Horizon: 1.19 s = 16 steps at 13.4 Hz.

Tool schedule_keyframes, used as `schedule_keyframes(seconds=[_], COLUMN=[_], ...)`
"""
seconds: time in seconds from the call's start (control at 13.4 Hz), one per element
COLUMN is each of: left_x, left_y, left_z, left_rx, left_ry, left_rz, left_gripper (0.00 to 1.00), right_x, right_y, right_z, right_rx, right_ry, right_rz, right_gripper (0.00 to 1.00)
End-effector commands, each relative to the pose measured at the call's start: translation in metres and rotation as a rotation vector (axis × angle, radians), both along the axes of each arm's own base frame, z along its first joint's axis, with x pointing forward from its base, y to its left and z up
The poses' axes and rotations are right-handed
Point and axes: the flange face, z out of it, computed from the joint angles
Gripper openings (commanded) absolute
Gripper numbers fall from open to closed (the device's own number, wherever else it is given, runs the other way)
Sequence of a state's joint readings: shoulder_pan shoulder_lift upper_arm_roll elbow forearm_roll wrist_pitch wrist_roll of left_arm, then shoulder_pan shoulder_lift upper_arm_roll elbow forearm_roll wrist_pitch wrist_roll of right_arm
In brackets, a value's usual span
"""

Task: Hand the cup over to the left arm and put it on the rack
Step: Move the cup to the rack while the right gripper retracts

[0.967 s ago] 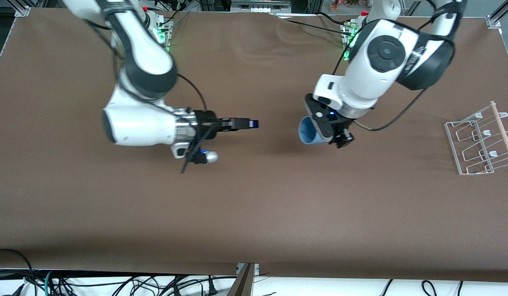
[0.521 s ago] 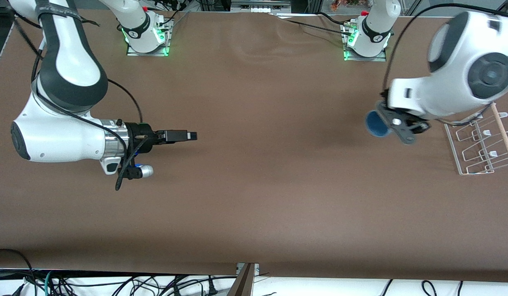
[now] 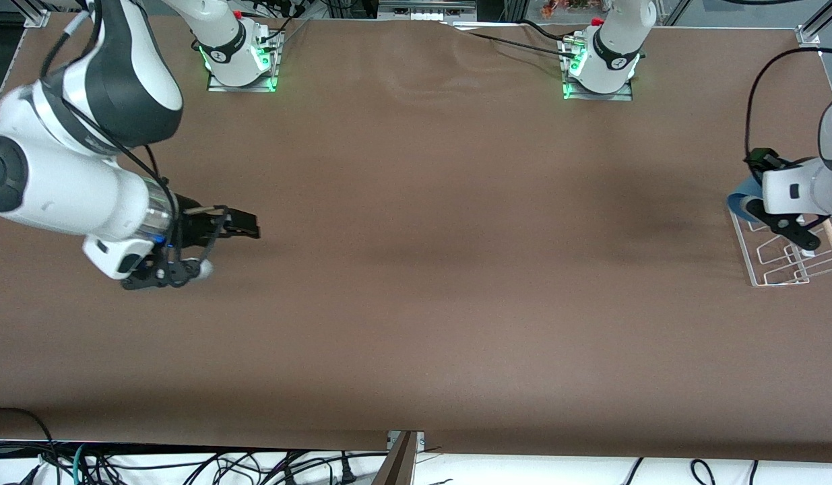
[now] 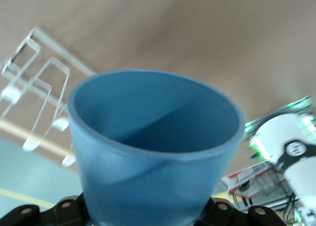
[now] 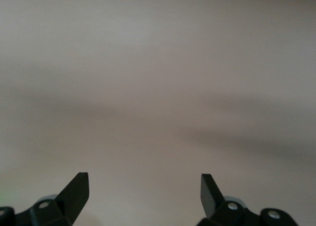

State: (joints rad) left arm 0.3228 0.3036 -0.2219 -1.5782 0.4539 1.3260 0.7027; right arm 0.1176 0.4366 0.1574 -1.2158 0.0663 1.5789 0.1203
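The left claw (image 3: 769, 212) gripped the smooth, tapered blue plastic cup (image 4: 155, 152) over the clear wire rack (image 3: 783, 259). The right claw (image 5: 143, 191) hung released above the brown table (image 3: 422, 269).

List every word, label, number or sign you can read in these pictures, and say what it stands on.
None can be read.
Small dark marks on the white bases of the right arm and left arm: too small to read.
The light-blue plastic cup and clear wire rack: no text.
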Motion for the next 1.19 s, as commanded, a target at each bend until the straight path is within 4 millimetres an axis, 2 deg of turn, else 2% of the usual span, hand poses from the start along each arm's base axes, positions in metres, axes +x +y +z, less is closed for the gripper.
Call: schedule_keyframes(seconds=[0.0, 0.07, 0.15, 0.3, 0.37, 0.45, 0.67, 0.89, 1.04, 1.12], left_x=[-0.003, -0.01, -0.015, -0.032, -0.037, -0.039, -0.045, -0.042, -0.032, -0.027], left_y=[0.043, 0.066, 0.082, 0.126, 0.137, 0.14, 0.147, 0.158, 0.16, 0.153], left_z=[-0.02, -0.029, -0.041, -0.063, -0.072, -0.075, -0.108, -0.143, -0.153, -0.158], left_rx=[0.111, 0.139, 0.167, 0.189, 0.183, 0.185, 0.254, 0.28, 0.327, 0.37], left_ry=[0.084, 0.118, 0.164, 0.248, 0.267, 0.278, 0.35, 0.432, 0.497, 0.527], left_rz=[0.002, 0.026, 0.049, 0.116, 0.135, 0.142, 0.226, 0.256, 0.263, 0.24], left_gripper=[0.0, 0.0, 0.0, 0.0, 0.0, 0.0, 0.0, 0.0, 0.0, 0.0], right_x=[-0.023, -0.031, -0.042, -0.06, -0.07, -0.077, -0.09, -0.095, -0.092, -0.091], right_y=[-0.046, -0.068, -0.081, -0.116, -0.125, -0.132, -0.153, -0.156, -0.158, -0.158], right_z=[0.058, 0.075, 0.087, 0.095, 0.101, 0.105, 0.117, 0.12, 0.117, 0.115], right_rx=[-0.147, -0.161, -0.168, -0.192, -0.2, -0.205, -0.207, -0.206, -0.206, -0.203], right_ry=[-0.085, -0.106, -0.12, -0.105, -0.109, -0.11, -0.105, -0.077, -0.074, -0.069], right_rz=[-0.015, -0.051, -0.075, -0.13, -0.146, -0.155, -0.129, -0.107, -0.097, -0.098], right_gripper=[1.0, 1.0, 1.0, 1.0, 1.0, 1.0, 1.0, 1.0, 1.0, 1.0])
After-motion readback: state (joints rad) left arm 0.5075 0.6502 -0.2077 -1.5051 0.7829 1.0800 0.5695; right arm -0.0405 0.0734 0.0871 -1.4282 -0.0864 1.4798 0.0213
